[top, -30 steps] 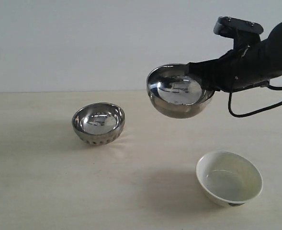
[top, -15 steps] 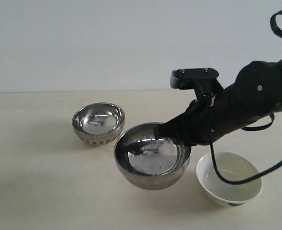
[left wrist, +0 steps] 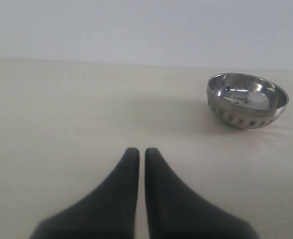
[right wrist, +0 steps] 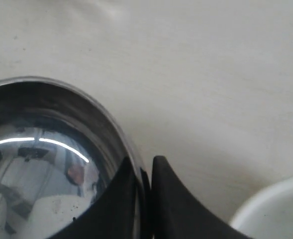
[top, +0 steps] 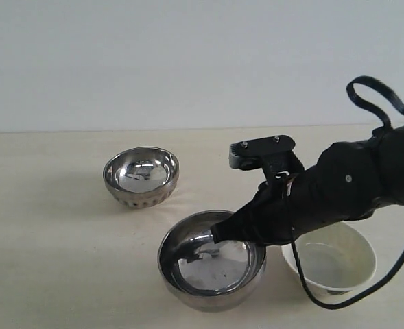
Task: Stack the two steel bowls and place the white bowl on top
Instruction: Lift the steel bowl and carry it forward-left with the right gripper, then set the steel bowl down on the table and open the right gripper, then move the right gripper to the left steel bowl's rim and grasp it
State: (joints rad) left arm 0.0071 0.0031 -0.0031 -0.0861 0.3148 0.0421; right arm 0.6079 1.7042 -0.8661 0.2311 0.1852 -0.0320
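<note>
The smooth steel bowl is low at the front of the table, and my right gripper is shut on its rim. In the right wrist view one finger lies inside the smooth steel bowl and one outside, my right gripper pinching the wall. The ribbed steel bowl stands alone at the back left, and the left wrist view shows the ribbed steel bowl too. The white bowl sits just right of the held bowl, partly behind my arm. My left gripper is shut on nothing, above bare table.
The cream table runs back to a pale wall. My right arm's black cable loops above the arm. The white bowl's rim lies close beside the right fingers.
My right gripper has carried the smooth steel bowl from high at the right down and leftward to the table's front, beside the white bowl. The ribbed bowl has not moved.
</note>
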